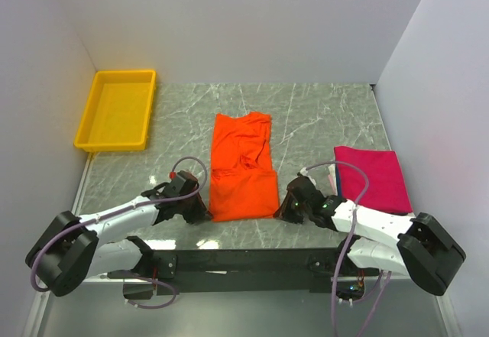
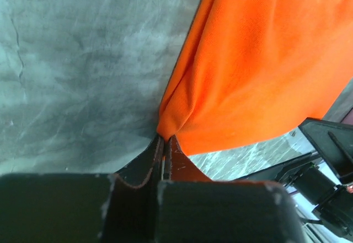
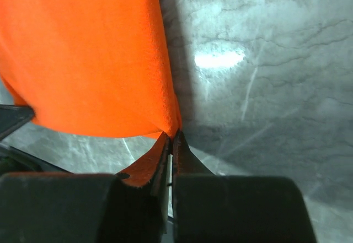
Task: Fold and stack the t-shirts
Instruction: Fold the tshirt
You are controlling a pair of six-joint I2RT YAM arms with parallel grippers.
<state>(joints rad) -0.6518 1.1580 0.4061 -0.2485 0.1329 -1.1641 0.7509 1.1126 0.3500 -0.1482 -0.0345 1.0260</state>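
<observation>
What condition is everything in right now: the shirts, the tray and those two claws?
Orange shirt: folded into a long strip, lying flat, both near corners pinched.
Pink shirt: folded, lying flat on the right.
Yellow tray: upright, nothing in it.
Left claw: shut on the orange shirt's near left corner.
Right claw: shut on its near right corner.

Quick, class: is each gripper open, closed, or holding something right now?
Left gripper: closed on the orange t-shirt, at its near-left corner.
Right gripper: closed on its near-right corner.
</observation>
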